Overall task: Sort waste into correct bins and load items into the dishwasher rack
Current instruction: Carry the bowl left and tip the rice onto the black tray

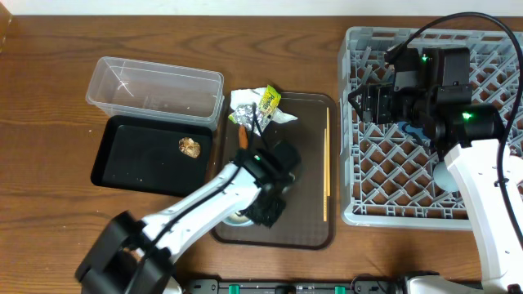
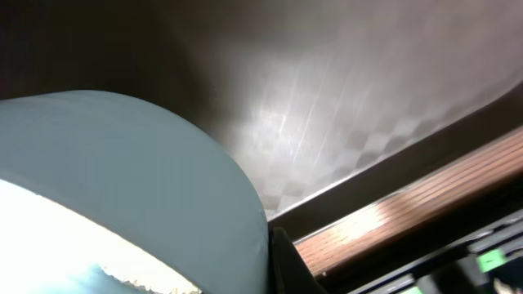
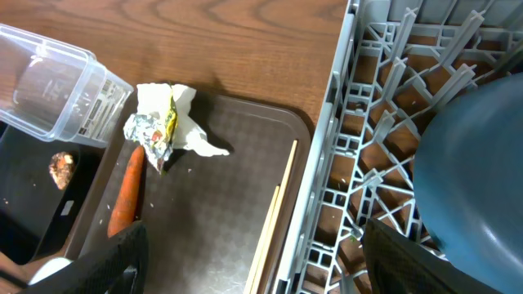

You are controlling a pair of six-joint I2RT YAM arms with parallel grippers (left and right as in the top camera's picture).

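Nothing can be read: the white label (image 3: 96, 104) on the clear tub (image 3: 45, 77) near the counter's (image 1: 49, 220) far edge and the yellow-green packet's (image 1: 268, 101) dark print are too small.

- The table (image 1: 49, 98) is of brown wood, and the grain runs from left to right.
- A dark brown tray (image 1: 309, 147) with rounded corners lies flat on the middle of the table. From the right wrist its floor (image 3: 237, 204) shows a fine checked pattern.
- A pale brown thing (image 1: 4, 28) sits at the top-left corner, cut by the edge; perhaps it is cardboard.
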